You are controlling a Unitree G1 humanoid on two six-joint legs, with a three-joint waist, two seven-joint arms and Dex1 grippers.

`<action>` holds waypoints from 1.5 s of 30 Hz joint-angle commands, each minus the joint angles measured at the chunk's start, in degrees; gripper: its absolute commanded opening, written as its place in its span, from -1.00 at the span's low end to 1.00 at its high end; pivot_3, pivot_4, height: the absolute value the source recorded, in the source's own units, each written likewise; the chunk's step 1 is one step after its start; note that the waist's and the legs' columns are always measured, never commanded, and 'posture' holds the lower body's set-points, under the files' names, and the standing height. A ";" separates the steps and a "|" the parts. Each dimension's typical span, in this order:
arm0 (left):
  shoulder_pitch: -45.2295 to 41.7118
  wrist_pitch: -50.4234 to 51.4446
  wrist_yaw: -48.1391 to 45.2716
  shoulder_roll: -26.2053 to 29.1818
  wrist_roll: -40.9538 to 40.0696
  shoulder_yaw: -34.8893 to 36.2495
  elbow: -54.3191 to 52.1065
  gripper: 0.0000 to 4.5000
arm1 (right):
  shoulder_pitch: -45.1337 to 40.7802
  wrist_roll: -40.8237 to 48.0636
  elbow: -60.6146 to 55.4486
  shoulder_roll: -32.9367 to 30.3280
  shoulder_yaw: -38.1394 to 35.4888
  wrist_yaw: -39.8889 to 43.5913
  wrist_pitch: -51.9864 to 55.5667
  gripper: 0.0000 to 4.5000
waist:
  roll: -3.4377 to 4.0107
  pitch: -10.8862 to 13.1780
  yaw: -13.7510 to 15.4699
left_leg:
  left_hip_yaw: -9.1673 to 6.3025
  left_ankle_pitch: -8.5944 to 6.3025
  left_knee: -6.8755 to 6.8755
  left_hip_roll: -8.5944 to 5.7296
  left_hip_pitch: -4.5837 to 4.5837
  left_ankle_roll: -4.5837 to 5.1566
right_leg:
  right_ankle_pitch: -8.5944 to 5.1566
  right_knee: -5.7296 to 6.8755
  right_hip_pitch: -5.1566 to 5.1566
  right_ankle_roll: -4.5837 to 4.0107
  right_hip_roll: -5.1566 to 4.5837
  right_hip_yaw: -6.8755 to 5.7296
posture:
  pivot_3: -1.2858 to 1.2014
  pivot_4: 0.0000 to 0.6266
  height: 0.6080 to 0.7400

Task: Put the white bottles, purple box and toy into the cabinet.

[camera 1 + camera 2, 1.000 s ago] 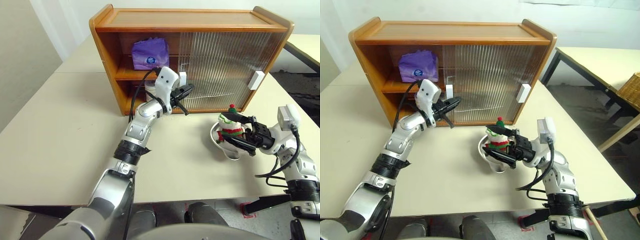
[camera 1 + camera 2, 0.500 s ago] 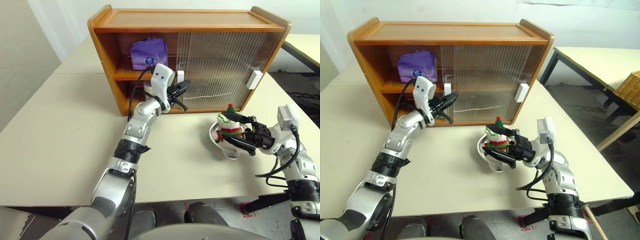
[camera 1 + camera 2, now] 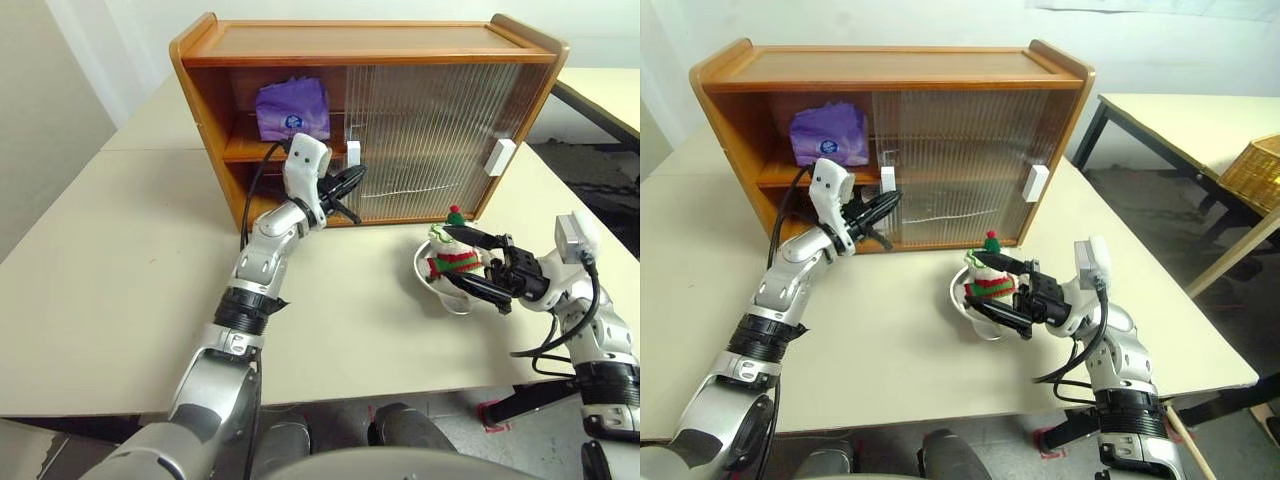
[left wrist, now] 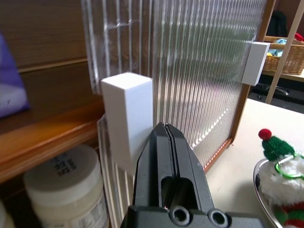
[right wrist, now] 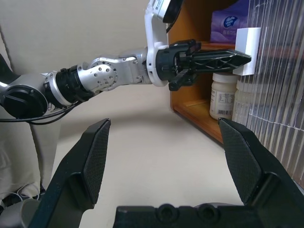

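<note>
- Right now the biggest thing I see is the table (image 3: 120,280), pale and broad, carrying everything else.
- On it stands the cabinet (image 3: 370,40), orange-brown wood, my landmark for the rest. Its two ribbed sliding doors (image 3: 430,130) are stacked toward its right-hand part, leaving its left compartments open.
- On the cabinet's upper shelf, in the open part, I see the purple box (image 3: 291,108) – already inside.
- On the cabinet's bottom shelf, seen from the left wrist, sits a white bottle (image 4: 66,187) just behind the edge of the door; from the right wrist I make out a second bottle (image 5: 242,102) beside it, half veiled by the ribbed pane.
- My left gripper (image 3: 350,180) is at the cabinet's front, fingers pressed together and holding nothing, tips right at the white door handle (image 4: 127,118) on the nearer door's edge – I cannot tell whether they touch it.
- In front of the cabinet's right half lies a shallow metal bowl (image 3: 422,277), and the toy (image 3: 450,250) sits in it, outside the cabinet.
- My right gripper (image 3: 470,263) is spread wide at the bowl, one finger (image 3: 478,236) above the toy and one below; whether either finger touches the toy I cannot tell.
</note>
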 commanded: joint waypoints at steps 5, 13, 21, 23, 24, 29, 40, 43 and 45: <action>2.47 3.05 1.57 3.12 -0.93 3.38 -3.03 -0.98 | -0.03 -0.58 0.53 -0.44 0.13 0.68 -0.57 1.00 | 0.00 0.00 -0.06 | -0.02 0.05 0.00 0.00 0.02 -0.01 | 0.07 0.02 0.00 -0.03 0.00 -0.04 | -0.09 -1.00 1.00; 6.88 9.44 -8.15 4.06 -10.80 2.80 -13.30 -0.98 | 0.06 -0.65 0.54 -0.51 0.17 0.94 -0.50 1.00 | 0.00 0.00 0.65 | -0.06 0.06 -0.02 0.00 -0.16 -0.11 | 0.33 0.01 -0.14 -0.52 -0.02 -0.03 | -0.09 -1.00 1.00; 8.21 11.68 -10.94 5.36 -12.51 0.72 -18.39 -0.98 | -0.23 -0.62 0.77 -0.52 0.28 1.14 -0.31 1.00 | 0.00 0.00 1.44 | -0.07 0.02 -0.08 -0.01 -0.20 -0.15 | 0.06 0.00 -0.14 -0.56 0.00 -0.04 | -0.08 -1.00 1.00; 7.51 11.38 -9.73 4.70 -11.51 0.10 -17.83 -0.98 | -0.38 -0.67 0.86 -0.42 0.38 1.15 -0.33 1.00 | 0.00 0.00 1.60 | -0.07 0.00 -0.06 -0.03 -0.20 -0.14 | 0.05 0.00 -0.13 -0.54 0.00 -0.03 | -0.08 -1.00 1.00; 6.92 10.78 -8.79 4.18 -10.80 -0.13 -17.11 -0.98 | -0.50 -0.66 0.91 -0.38 0.41 1.12 -0.27 1.00 | 0.00 0.00 1.70 | -0.08 -0.03 -0.06 -0.03 -0.20 -0.08 | 0.05 0.00 -0.12 -0.54 0.00 -0.03 | -0.08 -1.00 1.00; 3.72 6.85 -5.09 2.48 -5.02 -2.29 -12.22 -0.98 | -0.51 -0.52 0.49 -0.02 0.52 0.81 -0.14 1.00 | 0.00 0.00 1.91 | -0.11 -0.02 -0.02 -0.03 -0.13 -0.07 | 0.07 0.00 -0.05 -0.55 0.00 -0.03 | -0.08 -1.00 1.00; -2.80 4.04 -1.63 -1.73 1.02 -4.72 -2.29 -0.98 | -0.55 0.87 -0.52 0.79 -0.05 -0.18 0.84 1.00 | -0.01 0.01 1.85 | -0.14 -0.04 -0.04 -0.05 -0.18 -0.05 | 0.01 0.00 -0.05 -0.45 -0.01 -0.02 | -0.09 -1.00 1.00; -3.74 3.83 -1.09 -3.15 1.55 -4.94 -0.75 -0.98 | -0.63 1.30 -0.83 0.96 -0.24 -0.14 0.89 1.00 | -0.01 0.01 1.79 | -0.14 -0.04 -0.05 -0.08 -0.17 -0.04 | -0.01 0.00 -0.04 -0.41 0.00 -0.01 | -0.09 -1.00 1.00; -4.45 3.27 -1.05 -4.01 1.73 -4.97 0.21 -0.98 | -0.53 1.44 -1.00 1.00 -0.21 -0.16 0.95 1.00 | -0.01 0.01 1.78 | -0.14 -0.04 -0.05 -0.08 -0.17 -0.04 | -0.03 0.00 -0.03 -0.38 -0.01 -0.01 | -0.09 -1.00 1.00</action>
